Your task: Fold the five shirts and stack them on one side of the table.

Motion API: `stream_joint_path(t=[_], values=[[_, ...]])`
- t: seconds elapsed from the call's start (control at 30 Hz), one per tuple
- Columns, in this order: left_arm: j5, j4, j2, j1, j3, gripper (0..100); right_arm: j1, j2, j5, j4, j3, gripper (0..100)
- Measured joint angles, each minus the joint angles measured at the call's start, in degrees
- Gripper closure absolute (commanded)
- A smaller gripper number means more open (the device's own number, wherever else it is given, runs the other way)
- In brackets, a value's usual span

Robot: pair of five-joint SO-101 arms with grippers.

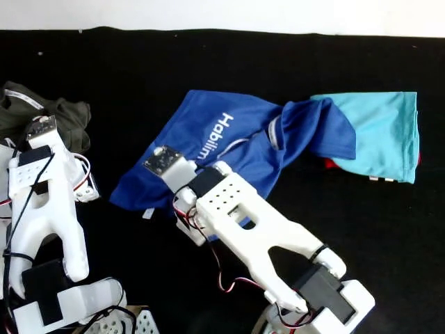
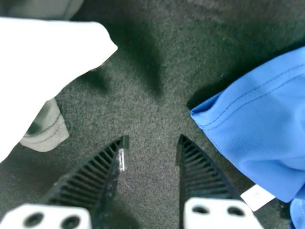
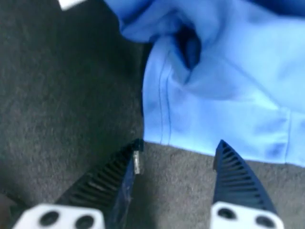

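A royal blue shirt [image 1: 229, 139] lies crumpled in the middle of the black table [image 1: 139, 69]. A turquoise shirt [image 1: 379, 136] lies folded at the right, with a red one [image 1: 330, 165] peeking out beneath it. An olive shirt [image 1: 62, 115] is bunched at the far left. My right arm [image 1: 229, 205] hangs over the blue shirt's near-left part. In its wrist view the right gripper [image 3: 179, 143] is open, and the blue shirt's hem [image 3: 190, 129] lies just beyond the fingertips. My left gripper [image 2: 152, 140] is open over bare table, between the blue shirt [image 2: 257, 133] and olive cloth [image 2: 45, 131].
My left arm [image 1: 42, 202] stands at the left edge, near the olive shirt. A blurred white shape [image 2: 43, 62] covers one corner of the left wrist view. Black table stretches bare behind the shirts and at the front right [image 1: 403, 236].
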Motion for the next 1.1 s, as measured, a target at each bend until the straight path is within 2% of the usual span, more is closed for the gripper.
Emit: stream_joint_path(t=[0.4, 0.47, 0.57, 0.73, 0.87, 1.1], values=[[0.0, 0.0, 0.0, 0.0, 0.0, 83, 0.88, 19.25, 0.0, -0.35, -7.12, 76.7], [0.0, 0.0, 0.0, 0.0, 0.0, 83, 2.02, 21.1, -0.09, -0.35, -8.62, 83.8], [0.0, 0.0, 0.0, 0.0, 0.0, 83, 5.1, 22.42, 0.35, -0.26, -9.76, 99.8], [0.0, 0.0, 0.0, 0.0, 0.0, 83, 13.19, 22.51, 4.04, -0.26, -10.37, 99.1], [0.0, 0.0, 0.0, 0.0, 0.0, 83, 20.22, 17.58, 7.03, 2.11, -10.2, 99.1], [0.0, 0.0, 0.0, 0.0, 0.0, 83, 31.91, -4.04, 13.8, 8.88, -10.2, 99.1]])
